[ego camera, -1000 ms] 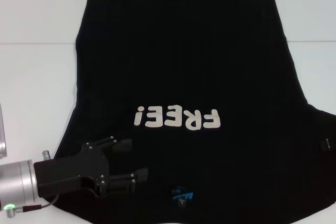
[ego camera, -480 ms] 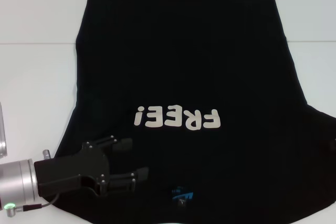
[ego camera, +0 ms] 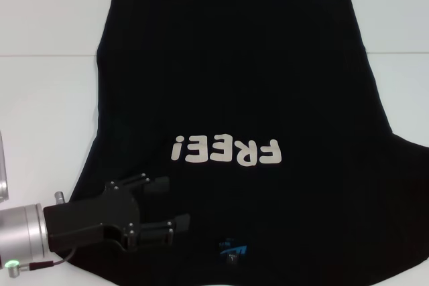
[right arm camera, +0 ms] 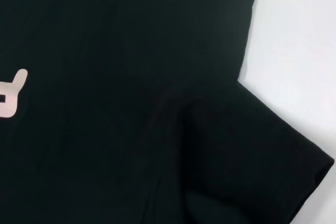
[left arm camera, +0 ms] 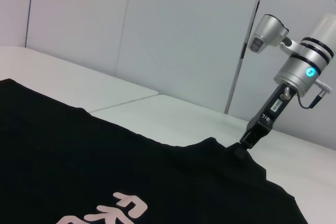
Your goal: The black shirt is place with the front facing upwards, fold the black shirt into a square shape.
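Head view: black shirt is laid flat on bench, hem far, collar near; left tool is seen open, empty, over it.

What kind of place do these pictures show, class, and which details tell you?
Probably a robot test lab rather than a home: a large black fabric T-shirt lies spread on a plain white table, plain pale wall panels stand behind, and the left gripper hovers open over the shirt.

light: bright, even | shadows: faint | focus: soft | glare: none
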Controlling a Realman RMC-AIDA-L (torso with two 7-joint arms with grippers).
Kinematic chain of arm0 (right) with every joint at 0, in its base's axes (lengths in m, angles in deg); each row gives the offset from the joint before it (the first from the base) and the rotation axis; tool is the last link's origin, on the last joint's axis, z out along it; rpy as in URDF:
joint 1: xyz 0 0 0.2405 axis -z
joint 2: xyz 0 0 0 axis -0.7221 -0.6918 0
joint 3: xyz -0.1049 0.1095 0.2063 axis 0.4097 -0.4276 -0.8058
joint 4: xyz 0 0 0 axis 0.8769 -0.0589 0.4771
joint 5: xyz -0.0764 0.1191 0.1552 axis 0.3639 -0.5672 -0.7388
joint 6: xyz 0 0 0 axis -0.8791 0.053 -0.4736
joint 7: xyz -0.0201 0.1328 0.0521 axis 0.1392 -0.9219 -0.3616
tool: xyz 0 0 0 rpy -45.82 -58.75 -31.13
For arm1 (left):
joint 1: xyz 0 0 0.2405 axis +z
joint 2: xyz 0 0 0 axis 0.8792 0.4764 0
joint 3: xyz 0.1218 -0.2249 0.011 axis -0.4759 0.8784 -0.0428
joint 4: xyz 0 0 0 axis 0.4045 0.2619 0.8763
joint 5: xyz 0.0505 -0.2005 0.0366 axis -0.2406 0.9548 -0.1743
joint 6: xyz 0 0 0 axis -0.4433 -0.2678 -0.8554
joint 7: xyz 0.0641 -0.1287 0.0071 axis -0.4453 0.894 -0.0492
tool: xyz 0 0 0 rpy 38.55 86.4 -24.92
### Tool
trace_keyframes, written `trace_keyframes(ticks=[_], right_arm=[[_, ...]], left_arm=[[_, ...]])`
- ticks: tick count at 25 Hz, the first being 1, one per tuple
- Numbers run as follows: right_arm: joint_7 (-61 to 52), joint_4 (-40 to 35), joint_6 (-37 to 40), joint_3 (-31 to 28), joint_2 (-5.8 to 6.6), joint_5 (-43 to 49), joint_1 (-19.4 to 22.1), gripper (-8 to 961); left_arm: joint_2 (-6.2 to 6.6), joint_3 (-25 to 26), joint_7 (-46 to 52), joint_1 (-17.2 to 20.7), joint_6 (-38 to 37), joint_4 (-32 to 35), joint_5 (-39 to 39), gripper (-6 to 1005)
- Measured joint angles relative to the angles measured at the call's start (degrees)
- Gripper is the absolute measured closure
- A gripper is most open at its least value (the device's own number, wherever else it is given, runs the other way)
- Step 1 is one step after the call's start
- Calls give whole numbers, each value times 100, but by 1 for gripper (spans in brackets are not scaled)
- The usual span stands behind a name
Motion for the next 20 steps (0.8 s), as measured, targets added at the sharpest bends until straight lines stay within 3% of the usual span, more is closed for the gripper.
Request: trace_keyframes(ticks=[6,20], right_arm=[[-47,-54,19,-63,74,-31,41,923],[-68,-885,564,-387,220,-429,78,923]], left_arm=[[0,0,8,11,-16,0,-7,144],[0,-3,79,22,-100,25,-44,144]])
